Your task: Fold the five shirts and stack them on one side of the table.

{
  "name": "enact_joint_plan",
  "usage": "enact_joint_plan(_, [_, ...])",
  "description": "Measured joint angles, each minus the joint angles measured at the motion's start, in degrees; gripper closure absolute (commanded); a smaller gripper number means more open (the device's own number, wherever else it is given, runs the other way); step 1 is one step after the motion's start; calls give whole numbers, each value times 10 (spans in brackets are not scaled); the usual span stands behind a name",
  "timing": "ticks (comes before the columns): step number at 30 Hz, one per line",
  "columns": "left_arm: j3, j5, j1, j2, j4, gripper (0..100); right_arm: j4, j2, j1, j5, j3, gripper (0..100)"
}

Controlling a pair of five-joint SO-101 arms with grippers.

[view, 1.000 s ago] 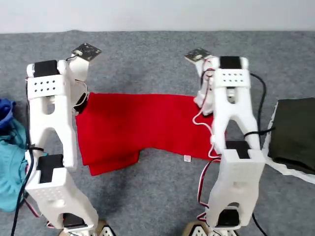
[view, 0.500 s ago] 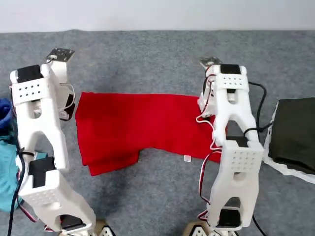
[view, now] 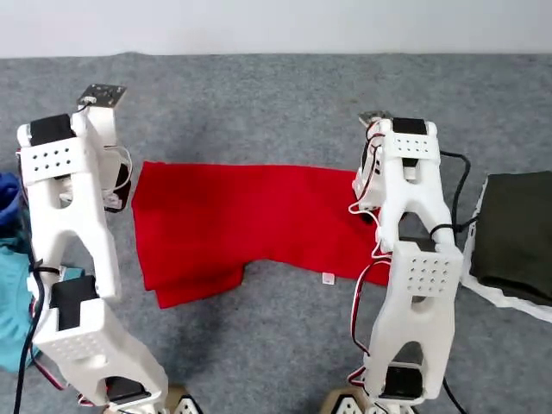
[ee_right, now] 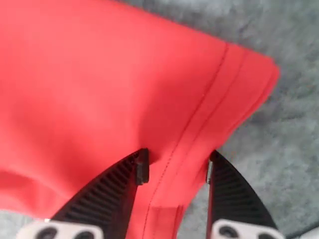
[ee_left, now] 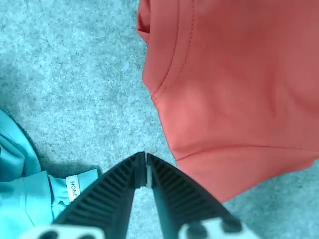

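We judged the red shirt (view: 250,228), flat on the tabletop (view: 285,103) between our arms, soft and floppy, best pinched at its hemmed corners: our right gripper (ee_right: 176,167) gaped over one, our left gripper (ee_left: 145,164) was clenched empty alongside.

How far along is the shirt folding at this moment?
Done: a dark shirt lies folded atop a white layer at the right edge. In hand: the red shirt lies partly folded mid-table, the right pincer open over its hem, the left pincer shut beside it. Remaining: the teal shirt and blue shirt, crumpled at the left.
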Motion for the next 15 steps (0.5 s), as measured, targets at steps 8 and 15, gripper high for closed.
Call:
enact_joint_plan(8, [16,2,0,0,0,995,22,1,-5,0,0,812])
enact_joint_plan(15, [42,2,0,0,0,995,22,1,-31,0,0,812])
